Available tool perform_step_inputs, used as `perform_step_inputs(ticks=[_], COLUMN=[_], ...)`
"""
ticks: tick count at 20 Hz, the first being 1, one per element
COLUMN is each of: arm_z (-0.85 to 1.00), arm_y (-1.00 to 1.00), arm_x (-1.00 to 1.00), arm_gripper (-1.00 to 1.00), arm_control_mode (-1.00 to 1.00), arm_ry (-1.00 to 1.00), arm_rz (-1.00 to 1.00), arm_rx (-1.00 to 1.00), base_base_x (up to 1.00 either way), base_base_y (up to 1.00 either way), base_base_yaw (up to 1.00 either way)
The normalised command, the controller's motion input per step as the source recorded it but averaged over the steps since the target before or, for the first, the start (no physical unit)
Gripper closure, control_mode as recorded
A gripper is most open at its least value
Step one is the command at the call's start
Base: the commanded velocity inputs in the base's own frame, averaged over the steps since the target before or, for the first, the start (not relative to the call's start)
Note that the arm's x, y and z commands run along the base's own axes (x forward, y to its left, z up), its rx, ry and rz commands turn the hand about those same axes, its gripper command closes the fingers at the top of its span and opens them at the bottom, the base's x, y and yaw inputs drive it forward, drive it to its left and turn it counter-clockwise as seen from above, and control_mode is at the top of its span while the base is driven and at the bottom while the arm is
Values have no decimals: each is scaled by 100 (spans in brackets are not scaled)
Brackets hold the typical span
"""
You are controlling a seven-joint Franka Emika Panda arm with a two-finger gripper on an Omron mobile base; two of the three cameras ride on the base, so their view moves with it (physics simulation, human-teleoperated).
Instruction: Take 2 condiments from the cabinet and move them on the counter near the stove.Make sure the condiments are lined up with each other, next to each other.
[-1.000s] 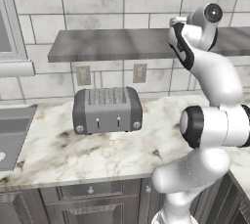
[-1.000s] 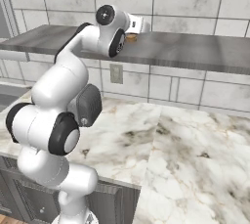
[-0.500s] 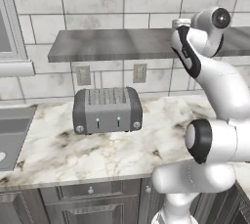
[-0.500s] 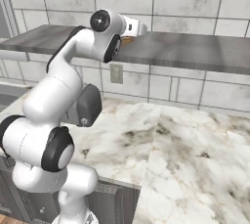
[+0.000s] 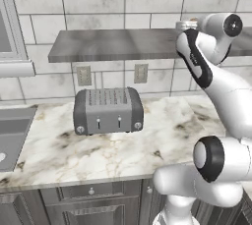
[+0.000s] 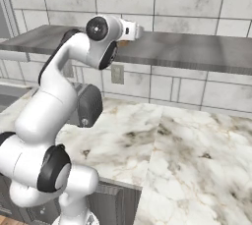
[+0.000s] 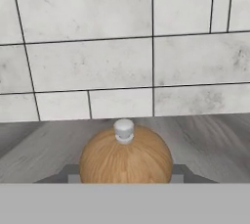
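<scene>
**Gripper at the wooden shaker over the wall shelf**

The white arm reaches up to the grey stone-look shelf (image 5: 113, 44); its gripper (image 6: 139, 32) sits at the shelf's near edge, in front of the tiled wall; in the hand view the brown wooden shaker (image 7: 126, 158) fills the lower middle, its small pale knob on top, held upright over the shelf slab (image 7: 210, 145) with the tiles just behind it; the shaker lies right between the finger tips, whose grey ends show on either side of its round body; the jaws appear closed on the shaker, part-way apart around its width, though the contact itself is hidden low in the frame; in the right base view a sliver of brown shows just under the hand at the shelf edge.

Below, the marble surface (image 5: 162, 140) runs left to right over grey panelled drawers (image 5: 88, 204); a grey four-slot toaster (image 5: 108, 111) stands on it near the wall, left of the arm; two wall sockets (image 5: 141, 73) sit on the tiles under the shelf; a sink basin (image 5: 12, 135) lies at the far left of the surface.
</scene>
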Motion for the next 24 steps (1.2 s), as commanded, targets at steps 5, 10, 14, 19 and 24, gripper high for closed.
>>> perform_step_inputs(ticks=[5,10,14,19,24], arm_z=[14,3,0,0,1], arm_y=[16,14,8,3,3], arm_x=[-43,-45,-53,-61,-56], arm_gripper=[100,100,100,100,100], arm_control_mode=[-100,-100,-100,-100,-100], arm_ry=[0,0,0,0,0], arm_rz=[3,0,0,0,0], arm_rx=[-1,-3,-2,0,0], base_base_x=[0,0,0,0,0], base_base_y=[0,0,0,0,0], base_base_yaw=[0,0,0,0,0])
